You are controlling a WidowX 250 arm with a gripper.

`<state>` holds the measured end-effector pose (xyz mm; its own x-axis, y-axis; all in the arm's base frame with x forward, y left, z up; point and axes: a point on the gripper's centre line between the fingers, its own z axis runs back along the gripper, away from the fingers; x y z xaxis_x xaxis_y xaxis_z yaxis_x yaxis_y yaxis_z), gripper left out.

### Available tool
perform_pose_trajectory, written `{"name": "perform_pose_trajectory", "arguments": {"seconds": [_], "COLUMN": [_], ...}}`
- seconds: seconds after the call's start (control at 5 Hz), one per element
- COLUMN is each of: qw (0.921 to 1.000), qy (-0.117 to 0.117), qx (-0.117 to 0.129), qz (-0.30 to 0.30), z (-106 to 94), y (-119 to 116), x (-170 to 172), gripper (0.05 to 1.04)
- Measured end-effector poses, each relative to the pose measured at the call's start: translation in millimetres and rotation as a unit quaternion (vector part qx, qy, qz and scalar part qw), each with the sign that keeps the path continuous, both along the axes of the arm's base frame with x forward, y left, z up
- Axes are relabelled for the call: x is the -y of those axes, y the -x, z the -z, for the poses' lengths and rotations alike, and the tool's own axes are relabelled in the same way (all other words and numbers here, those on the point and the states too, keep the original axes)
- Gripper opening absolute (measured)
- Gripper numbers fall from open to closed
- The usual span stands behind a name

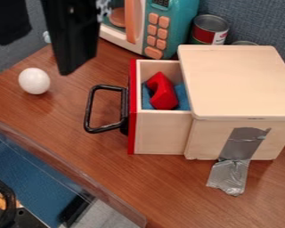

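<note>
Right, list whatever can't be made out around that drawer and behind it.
- Camera view: far end of the drawer, hidden inside the wooden box.
- Camera view: full shape of the blue cloth, partly covered by the red block.
- Camera view: body of the rear can, hidden behind the box.
- Camera view: top of the toy microwave, cut off by the upper edge.

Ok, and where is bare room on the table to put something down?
Bare table: between the white ball and black handle; also nearer the camera than the drawer, left of the silver tape in view. Crowded: the back, where microwave, can and wooden box stand close.
</note>
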<state>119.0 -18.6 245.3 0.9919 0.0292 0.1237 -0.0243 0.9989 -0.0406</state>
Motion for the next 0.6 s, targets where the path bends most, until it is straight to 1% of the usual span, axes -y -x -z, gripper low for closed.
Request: {"name": "perform_pose_trajectory", "arguments": {"seconds": [0.4, 0.6], "qw": [1.0, 1.0], "qy": [0.001, 0.002], "qx": [-0.003, 0.001], "qz": [-0.002, -0.004], "z": [7.8, 14.9], "y": [-2.1, -10.4], "x": [0.3, -5.8], "gripper": [0.999, 0.999]}}
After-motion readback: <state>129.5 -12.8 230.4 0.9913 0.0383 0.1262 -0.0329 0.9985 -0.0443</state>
